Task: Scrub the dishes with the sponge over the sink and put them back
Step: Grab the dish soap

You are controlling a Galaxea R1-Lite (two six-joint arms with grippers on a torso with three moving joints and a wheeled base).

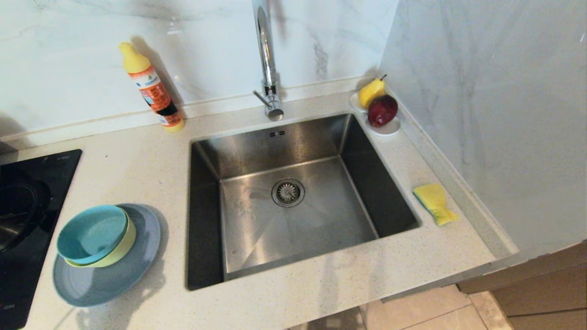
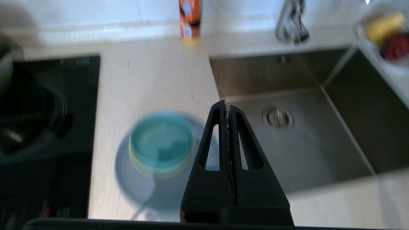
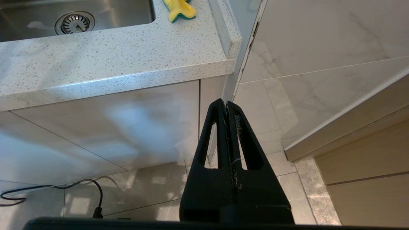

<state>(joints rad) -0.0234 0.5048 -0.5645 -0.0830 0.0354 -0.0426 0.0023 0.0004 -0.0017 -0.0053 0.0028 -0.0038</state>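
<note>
The sink sat sunk in the speckled pale worktop, holding nothing but its round strainer drain, with the chrome tap rising behind its back rim. To the robot's left of the basin the dishes were stacked: the teal-blue bowl nested in the yellow-green bowl, and both stood on the grey-blue plate. The sponge lay yellow face up on the worktop just beside the sink's right rim, near the wall. In the far right corner a small white dish carried a yellow pear and a dark red fruit. An orange-labelled bottle with a yellow cap leaned against the backsplash; its writing could not be read. A black hob lay at the far left. The left gripper hung back in front of the worktop, pointing toward the gap between dishes and sink, jaws pressed together on nothing. The right gripper was low in front of the cabinet, over the floor, jaws likewise closed and empty.
</note>
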